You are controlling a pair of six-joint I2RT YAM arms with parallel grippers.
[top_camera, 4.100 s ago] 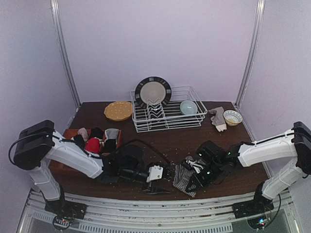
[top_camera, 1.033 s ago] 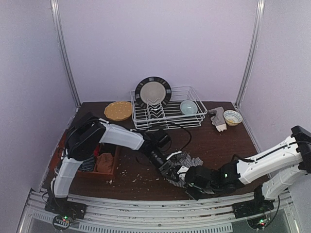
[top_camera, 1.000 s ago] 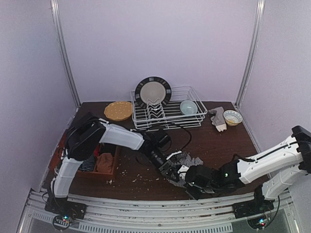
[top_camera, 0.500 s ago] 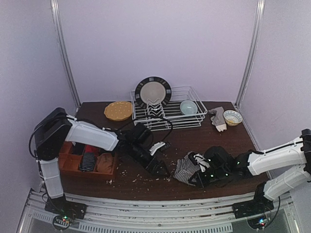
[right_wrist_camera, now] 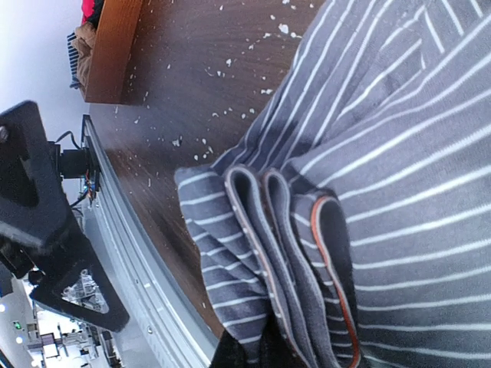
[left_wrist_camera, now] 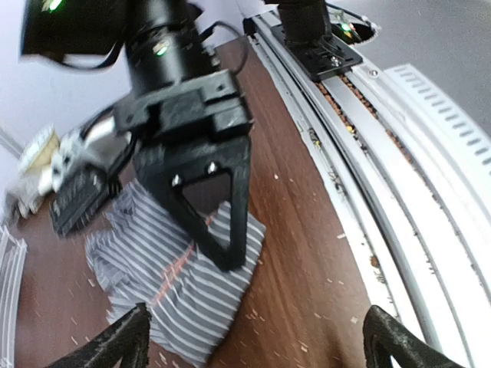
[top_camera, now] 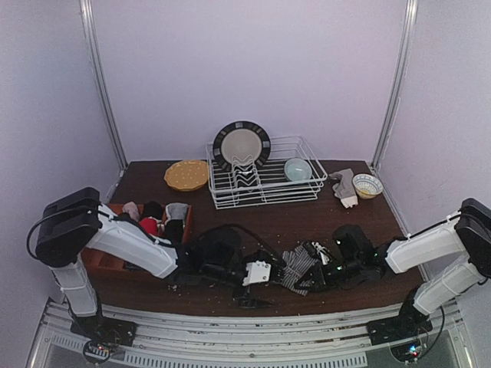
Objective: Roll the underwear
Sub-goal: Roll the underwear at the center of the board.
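Pinching the striped underwear [top_camera: 294, 268] down near the front edge of the table [top_camera: 307, 222].
Top cam: right claw [top_camera: 314, 268] sits on the cloth, and left claw [top_camera: 259, 282] is just beside it on the left. More underwear is stuffed in the tray [top_camera: 93, 259] at far left. Left wrist cam: its own fingers [left_wrist_camera: 115, 345] are spread wide with nothing in them, while the right claw's jaws are closed, tip on the cloth's near edge. Right wrist cam: the striped folds bunch up right where its closed jaws grip them.
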